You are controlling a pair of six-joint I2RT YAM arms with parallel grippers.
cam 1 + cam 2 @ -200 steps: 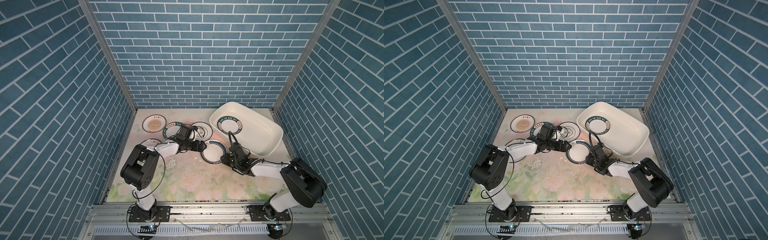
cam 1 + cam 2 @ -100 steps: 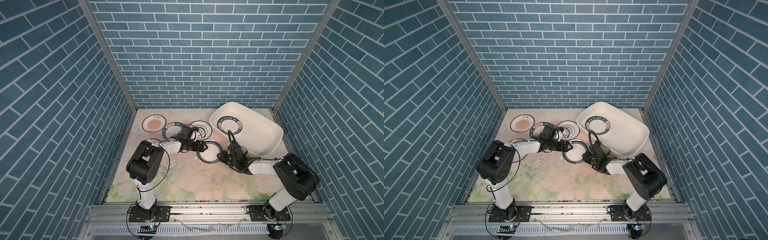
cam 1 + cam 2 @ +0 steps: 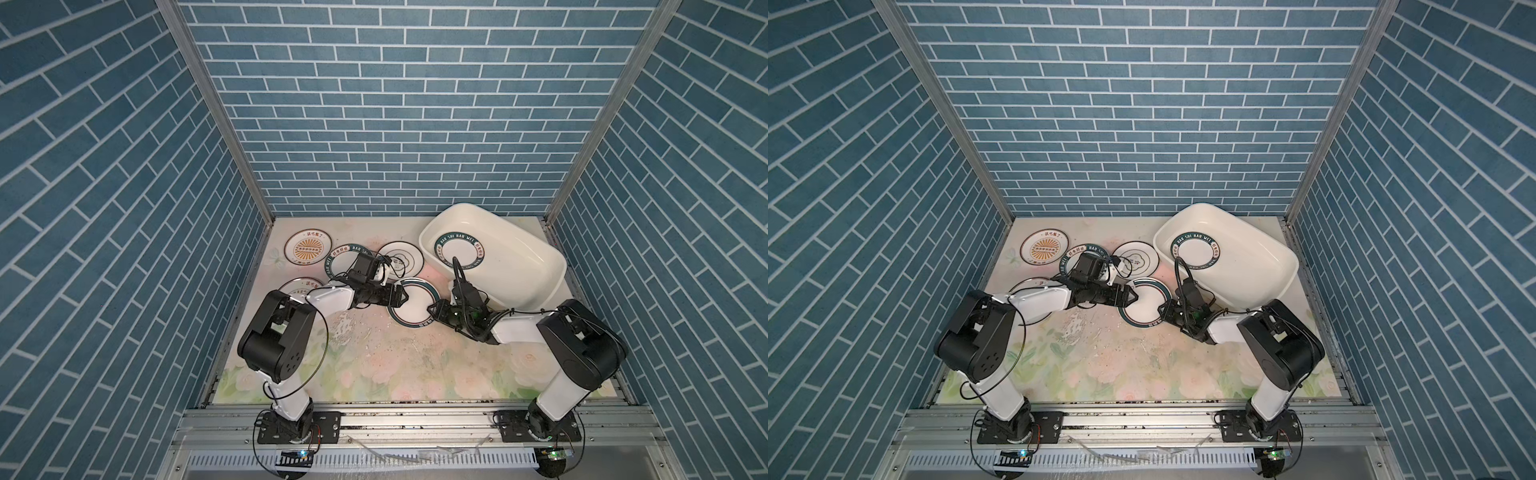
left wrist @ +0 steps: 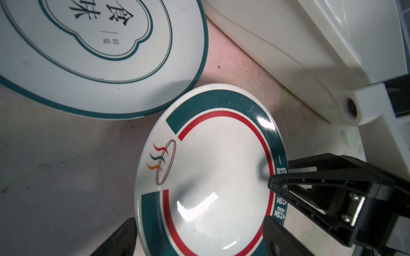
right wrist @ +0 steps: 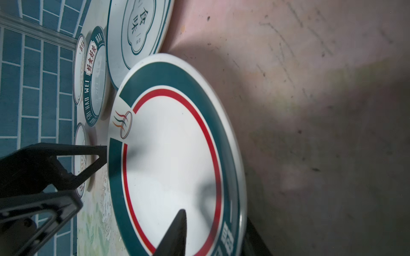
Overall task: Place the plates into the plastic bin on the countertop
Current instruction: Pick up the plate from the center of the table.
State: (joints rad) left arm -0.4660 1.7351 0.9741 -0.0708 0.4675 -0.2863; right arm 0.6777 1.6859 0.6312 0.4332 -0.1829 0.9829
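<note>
A white plate with a green partial ring and a red inner ring lies mid-countertop. My right gripper is part open around its right rim, one finger on top and one beneath. My left gripper stands open at the opposite edge, a fingertip touching the rim. The cream plastic bin at the back right holds a lettered-rim plate.
Behind the left arm lie a quatrefoil plate, a lettered-rim plate and a sunburst plate. Another plate is partly hidden under the left arm. The bin's near wall stands close beside the green-ring plate.
The green-ring plate and my right gripper have shifted a little to the left, towards the left gripper. The left gripper stays at the plate's left edge.
</note>
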